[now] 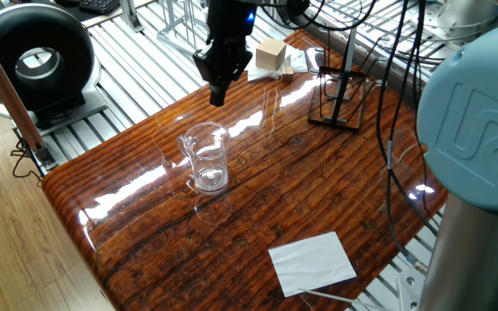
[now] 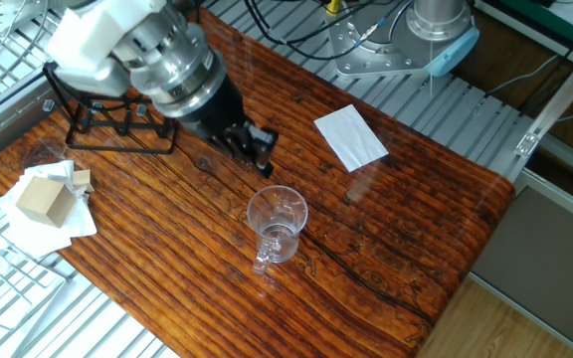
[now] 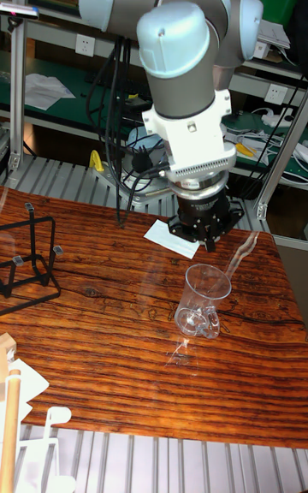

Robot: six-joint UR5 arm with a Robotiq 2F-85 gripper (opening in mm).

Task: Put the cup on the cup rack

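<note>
Gripper [image 2: 259, 151] hovers beside one cup [image 2: 278, 224]; one cup rack [image 2: 107, 117].

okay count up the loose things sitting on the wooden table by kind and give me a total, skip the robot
Clear cup: 1
Black wire cup rack: 1
White paper sheet by itself: 1
Large wooden block: 1
Small wooden piece beside it: 1
White paper under the blocks: 1; may be more than one sheet
Total: 6

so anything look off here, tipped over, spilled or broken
Nothing stands out. The cup stands upright and looks empty on the table, and the cup rack stands upright near the far edge. The gripper hovers above the table beside the cup, holding nothing.
</note>
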